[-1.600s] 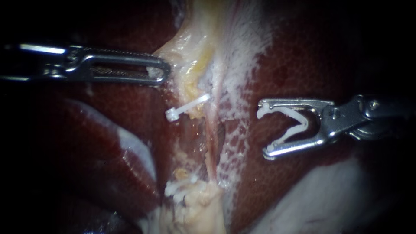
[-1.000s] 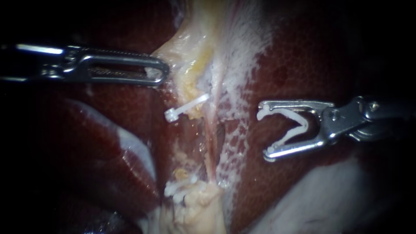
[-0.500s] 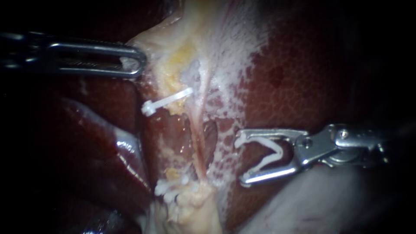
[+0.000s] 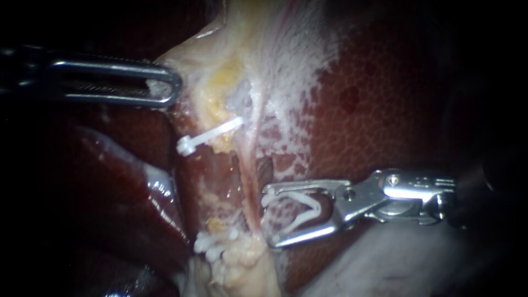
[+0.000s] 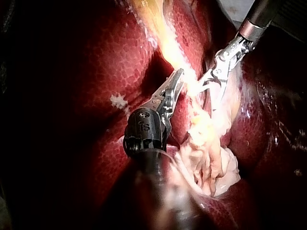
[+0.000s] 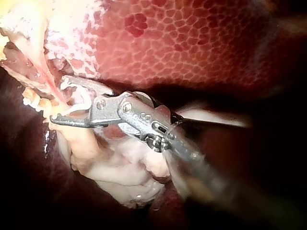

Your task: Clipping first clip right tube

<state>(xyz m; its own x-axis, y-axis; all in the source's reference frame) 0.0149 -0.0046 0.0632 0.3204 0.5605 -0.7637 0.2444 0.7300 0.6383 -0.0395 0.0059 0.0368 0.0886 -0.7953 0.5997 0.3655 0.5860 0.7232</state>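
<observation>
Right tube: a pale pink strand [image 4: 252, 175] down the middle of the dissected bed, between yellowish fat above and a whitish stump below. It is bare at the level where the clip is aimed.
Tube axis: the long axis runs up and down in the endoscope view with a slight lean, and it looks taut.
Loaded clip: a white V [image 4: 300, 212] with its mouth open toward the tube and its legs crosswise to the tube's axis, probably so it closes square across it.
Right instrument: the claw [image 4: 270, 215] is spread, yet pinches the loaded clip from both sides. Its tips are just beside the tube; I cannot tell whether they straddle it.
Left instrument: the claw [image 4: 171, 88] is pressed together on the edge of the pale tissue [image 4: 192, 58], well apart from the tube, likely drawing it aside to stretch and expose the tube.
Set clip: white and closed [image 4: 212, 133], lying slanted on the tissue just beside the tube, higher up.
Liver: dark red and mottled [image 4: 385, 99], all around.
</observation>
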